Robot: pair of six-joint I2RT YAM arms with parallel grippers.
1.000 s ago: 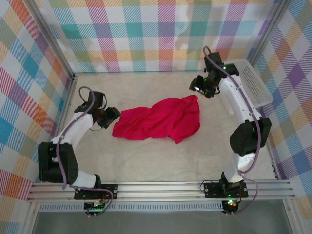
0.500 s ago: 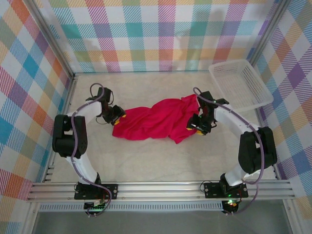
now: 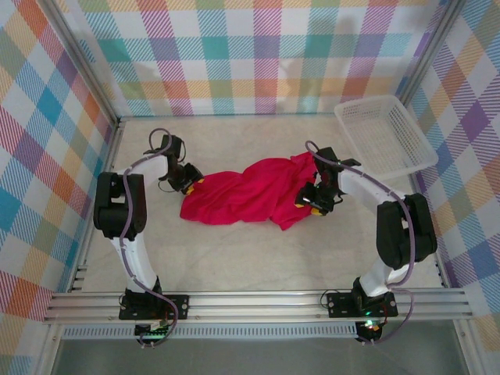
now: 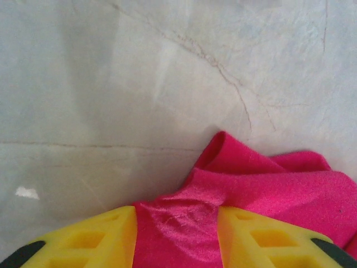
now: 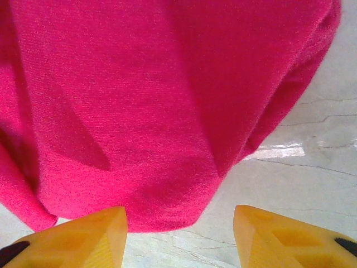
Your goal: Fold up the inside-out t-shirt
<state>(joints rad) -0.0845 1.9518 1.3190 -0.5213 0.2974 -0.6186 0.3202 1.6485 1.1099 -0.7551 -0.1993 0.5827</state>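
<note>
Crimson cloth lies heaped across the middle of the pale marbled table [image 3: 234,258]: the inside-out t-shirt [image 3: 254,191], bunched into a long rumpled ridge running from 9 o'clock towards 3 o'clock, its far right corner raised in a small peak.

At the shirt's 9 o'clock end the left gripper [image 3: 191,181] is down at the cloth. From its wrist camera, the yellow fingers [image 4: 83,237] stand on either side of a puckered fold of the shirt [image 4: 268,190], which fills the gap between them and touches both. I cannot tell whether they are pinching it or only flanking it.

At about 4 o'clock on the shirt sits the right gripper [image 3: 307,205], low over the table. Its wrist view shows the jaws spread apart, the yellow fingertips [image 5: 72,231] with bare table between them and the shirt's rounded edge [image 5: 139,111] just beyond, gripping nothing.

A white mesh basket [image 3: 387,137] rests at 2 o'clock on the table, well apart from the shirt, with the right arm's forearm between the two. Checked walls [image 3: 234,55] close in the far side and both flanks, and an aluminium rail [image 3: 258,301] carrying the arm bases crosses at 6 o'clock.
</note>
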